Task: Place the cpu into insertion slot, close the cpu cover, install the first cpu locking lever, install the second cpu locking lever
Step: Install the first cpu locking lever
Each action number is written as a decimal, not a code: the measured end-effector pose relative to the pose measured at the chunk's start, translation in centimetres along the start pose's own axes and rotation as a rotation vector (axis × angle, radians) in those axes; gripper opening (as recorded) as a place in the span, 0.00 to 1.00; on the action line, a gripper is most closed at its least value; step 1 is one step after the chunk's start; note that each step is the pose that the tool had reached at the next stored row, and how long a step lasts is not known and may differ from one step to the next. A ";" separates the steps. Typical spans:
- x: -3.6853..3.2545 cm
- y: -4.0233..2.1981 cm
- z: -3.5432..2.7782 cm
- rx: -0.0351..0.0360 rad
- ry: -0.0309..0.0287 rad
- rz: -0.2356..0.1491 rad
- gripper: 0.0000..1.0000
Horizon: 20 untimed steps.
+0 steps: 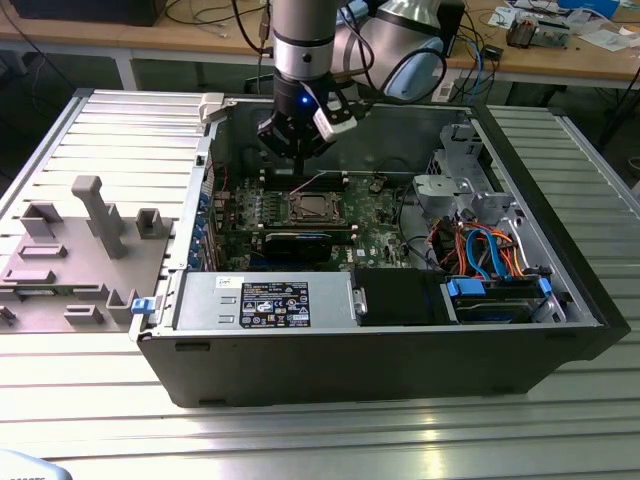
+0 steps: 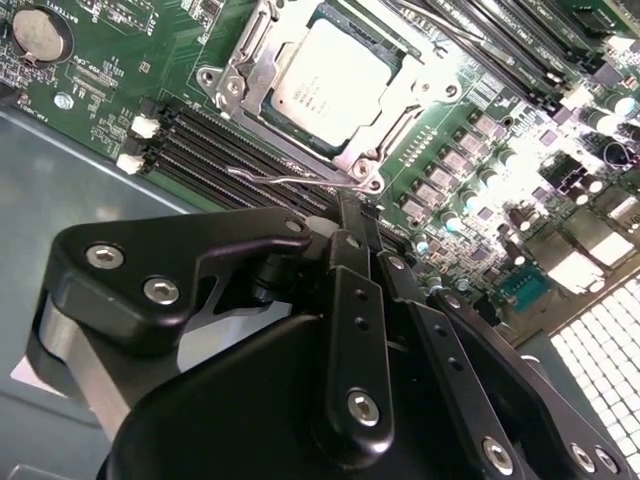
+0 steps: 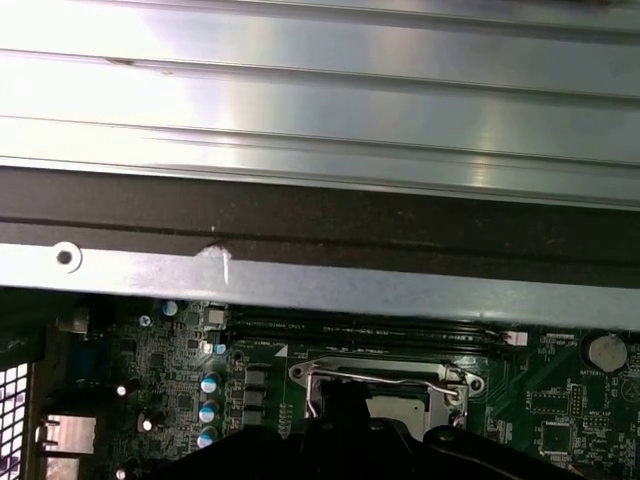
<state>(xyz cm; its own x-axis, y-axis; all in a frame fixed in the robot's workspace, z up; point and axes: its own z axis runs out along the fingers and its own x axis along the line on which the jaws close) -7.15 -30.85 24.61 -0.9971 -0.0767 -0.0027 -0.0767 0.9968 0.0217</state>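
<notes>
Above the insertion slot (image 2: 325, 90) I hold my gripper (image 2: 358, 215), fingers pressed together on nothing, cpu (image 2: 330, 82) seated, cpu cover (image 2: 300, 155) closed.

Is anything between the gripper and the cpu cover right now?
Nothing visible. In the second wrist view the gripper hangs just off the cpu cover, which lies over the cpu, with only a thin wire lever beside the tips.

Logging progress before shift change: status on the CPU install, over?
Gripper shut, tips at the lever. Cpu seated in insertion slot, cpu cover down. Nothing blocking.
</notes>
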 end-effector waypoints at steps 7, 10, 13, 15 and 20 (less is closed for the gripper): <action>-0.31 0.06 0.52 -0.0001 0.0016 0.000 0.11; -0.46 0.21 0.79 -0.0003 0.0023 0.000 0.11; -0.48 0.30 0.97 -0.0002 0.0024 -0.002 0.11; -0.48 0.32 1.08 -0.0006 0.0025 -0.004 0.11; -0.48 0.37 1.51 -0.0017 0.0025 -0.009 0.11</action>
<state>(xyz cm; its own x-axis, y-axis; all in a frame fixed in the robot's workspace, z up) -6.70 -30.41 23.10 -0.9963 -0.0861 -0.0004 -0.0861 0.9960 0.0234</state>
